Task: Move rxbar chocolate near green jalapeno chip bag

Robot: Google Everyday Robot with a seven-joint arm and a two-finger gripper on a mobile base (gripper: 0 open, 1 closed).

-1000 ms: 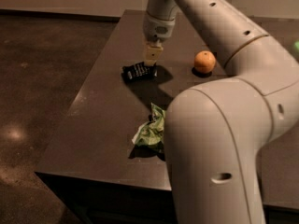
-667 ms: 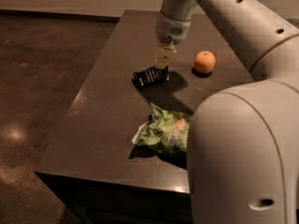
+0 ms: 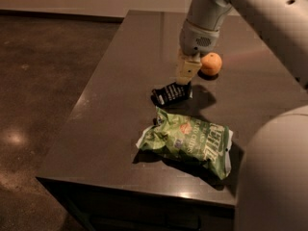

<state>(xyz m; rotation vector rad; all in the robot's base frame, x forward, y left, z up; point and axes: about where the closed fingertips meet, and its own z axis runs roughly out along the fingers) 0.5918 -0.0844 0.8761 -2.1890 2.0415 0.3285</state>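
Note:
The rxbar chocolate [image 3: 169,93] is a small flat black wrapper with white lettering, near the middle of the dark table. My gripper [image 3: 184,82] comes down from above and is opening at the bar's right end, with the bar tilted just above the tabletop. The green jalapeno chip bag [image 3: 188,139] lies crinkled on the table just in front of the bar, a short gap below it. The bag's right end runs beside my arm's large white body [image 3: 272,177].
A round orange fruit [image 3: 211,63] sits right of the gripper, close behind it. The dark table [image 3: 106,109] has its left edge and its front edge close to the bag. A brown floor lies to the left.
The gripper has carried the bar to the right and toward the chip bag. The arm's body has shifted right, uncovering the whole bag.

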